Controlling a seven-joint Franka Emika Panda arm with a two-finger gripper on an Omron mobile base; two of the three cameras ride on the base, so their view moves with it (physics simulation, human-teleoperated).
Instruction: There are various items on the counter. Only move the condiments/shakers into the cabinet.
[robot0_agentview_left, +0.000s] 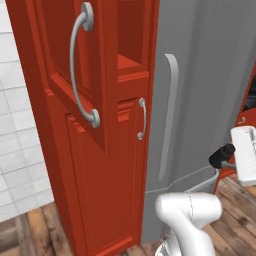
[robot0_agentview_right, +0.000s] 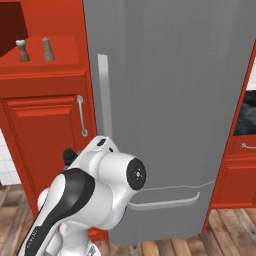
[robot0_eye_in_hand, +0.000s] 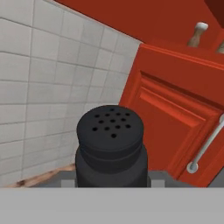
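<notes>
end effector (robot0_eye_in_hand: 111, 186): fingertips hidden, grasp cannot be told | dark shaker (robot0_eye_in_hand: 110, 146): tilted with holed top, right in front of hand camera, red cabinet (robot0_eye_in_hand: 175, 118) beyond | brown shaker (robot0_agentview_right: 22, 50) and tan shaker (robot0_agentview_right: 47, 49): on cabinet shelf (robot0_agentview_right: 40, 65), upper left, side by side, apart | door (robot0_agentview_left: 65, 75): swung open | fridge (robot0_agentview_right: 170, 100): right of cabinet

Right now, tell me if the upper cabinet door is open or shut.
Open. The door swings out toward the camera, baring the shelf, where two shakers, one brown and one tan, stand upright.
</notes>
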